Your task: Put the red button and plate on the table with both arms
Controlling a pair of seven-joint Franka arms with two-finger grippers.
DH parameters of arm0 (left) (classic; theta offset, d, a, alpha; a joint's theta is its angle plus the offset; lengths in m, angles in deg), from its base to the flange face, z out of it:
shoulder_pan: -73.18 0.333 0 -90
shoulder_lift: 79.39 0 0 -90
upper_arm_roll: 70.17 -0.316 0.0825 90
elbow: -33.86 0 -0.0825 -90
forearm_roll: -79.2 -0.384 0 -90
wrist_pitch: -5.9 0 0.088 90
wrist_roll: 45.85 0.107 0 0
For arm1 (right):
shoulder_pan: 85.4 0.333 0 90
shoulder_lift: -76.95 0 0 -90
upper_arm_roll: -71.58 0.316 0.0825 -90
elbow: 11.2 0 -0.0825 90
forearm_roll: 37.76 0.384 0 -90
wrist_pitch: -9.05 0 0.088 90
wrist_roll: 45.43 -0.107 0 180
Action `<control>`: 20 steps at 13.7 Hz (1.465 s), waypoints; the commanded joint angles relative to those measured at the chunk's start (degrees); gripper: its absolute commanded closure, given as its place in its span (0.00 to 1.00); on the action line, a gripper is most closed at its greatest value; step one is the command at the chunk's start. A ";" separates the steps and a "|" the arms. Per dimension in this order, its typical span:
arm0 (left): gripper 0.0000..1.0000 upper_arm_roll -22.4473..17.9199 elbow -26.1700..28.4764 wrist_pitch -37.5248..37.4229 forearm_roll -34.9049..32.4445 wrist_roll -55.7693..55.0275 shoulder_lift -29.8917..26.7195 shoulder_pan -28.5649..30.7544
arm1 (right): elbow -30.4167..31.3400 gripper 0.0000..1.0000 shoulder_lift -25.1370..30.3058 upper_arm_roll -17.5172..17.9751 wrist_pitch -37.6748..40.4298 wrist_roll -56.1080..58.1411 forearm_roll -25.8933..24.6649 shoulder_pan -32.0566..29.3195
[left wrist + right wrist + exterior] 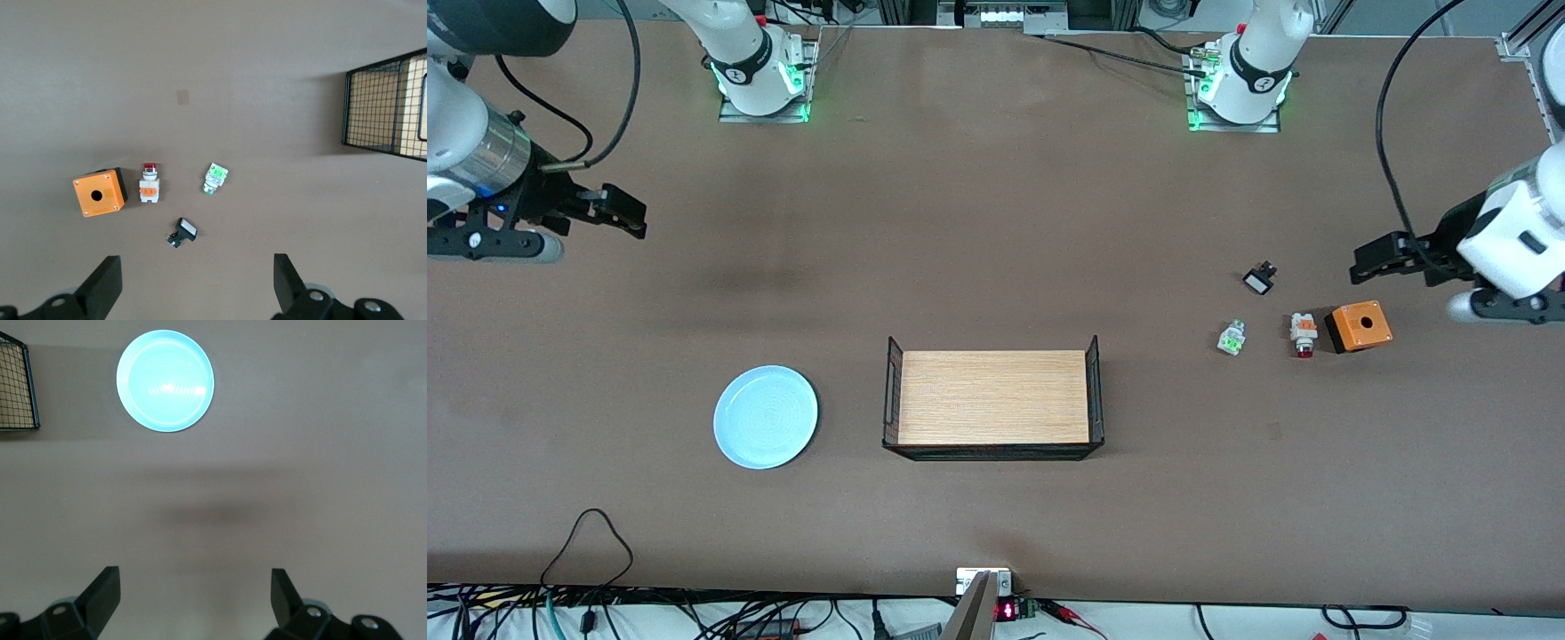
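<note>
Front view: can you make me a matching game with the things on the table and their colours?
Things:
1. round shallow plate
2. box with a hole in its top
3. flat tray with black wire ends
4. tiny push-button's cap

Colours:
A. wood brown
B. red
C. light blue
D. orange

Pairs: 1-C, 2-D, 3-A, 4-B

The high front camera faces both arms; each wrist camera looks straight down, sharing the wooden wire-ended tray (pixel 994 397).
</note>
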State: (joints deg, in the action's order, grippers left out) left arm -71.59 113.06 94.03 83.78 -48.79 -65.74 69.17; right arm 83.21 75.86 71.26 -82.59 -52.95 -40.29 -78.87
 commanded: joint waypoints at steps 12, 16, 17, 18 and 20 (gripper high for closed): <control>0.00 -0.87 -2.12 1.43 -2.39 0.56 0.06 -0.21 | 3.33 0.00 6.63 2.52 4.90 8.59 3.59 -4.67; 0.00 -0.43 -2.12 1.25 -2.99 0.47 -0.64 -0.21 | 4.21 0.00 7.16 2.61 4.02 11.56 4.64 -8.46; 0.00 -0.17 -2.12 1.25 -3.08 0.47 -0.91 -0.30 | 4.12 0.00 7.33 2.52 4.02 11.82 4.64 -8.46; 0.00 -0.25 -2.12 1.34 -2.82 0.73 -1.08 -0.21 | 3.86 0.00 7.42 2.61 4.02 11.82 4.64 -8.46; 0.00 -0.34 -2.12 1.34 -2.47 0.74 -1.09 -0.21 | 2.46 0.00 6.99 2.70 4.02 11.65 4.21 -8.02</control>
State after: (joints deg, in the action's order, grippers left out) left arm -72.11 111.22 95.63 80.37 -48.74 -66.30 68.63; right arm 85.97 81.88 73.20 -78.26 -42.09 -36.70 -86.53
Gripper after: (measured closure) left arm 0.000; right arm 0.000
